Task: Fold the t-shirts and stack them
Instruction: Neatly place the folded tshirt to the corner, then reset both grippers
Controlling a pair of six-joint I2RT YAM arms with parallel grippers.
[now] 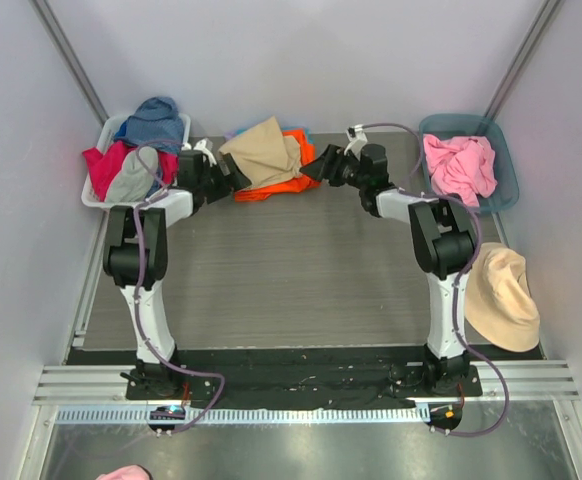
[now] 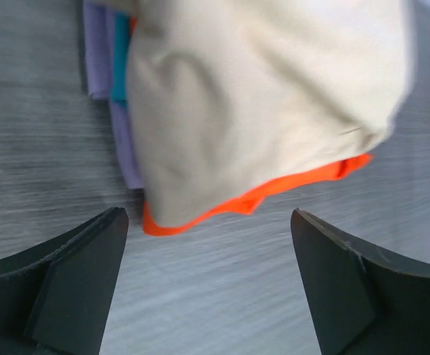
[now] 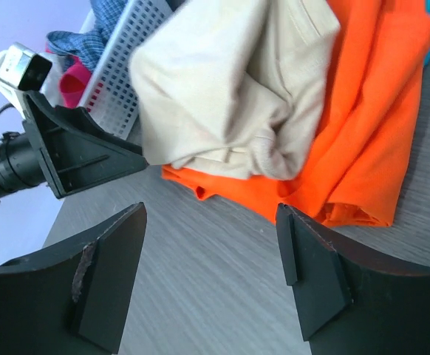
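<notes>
Both left gripper and right gripper gape empty; just ahead, a soft crumpled tan shirt overlies a smooth folded orange shirt.

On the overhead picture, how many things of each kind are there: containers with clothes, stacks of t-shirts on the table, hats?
Containers with clothes: 2 (white basket, teal bin)
Stacks on the table: 1 (stack of t-shirts, tan one on top)
Hats: 1 (tan hat)
Total: 4
</notes>
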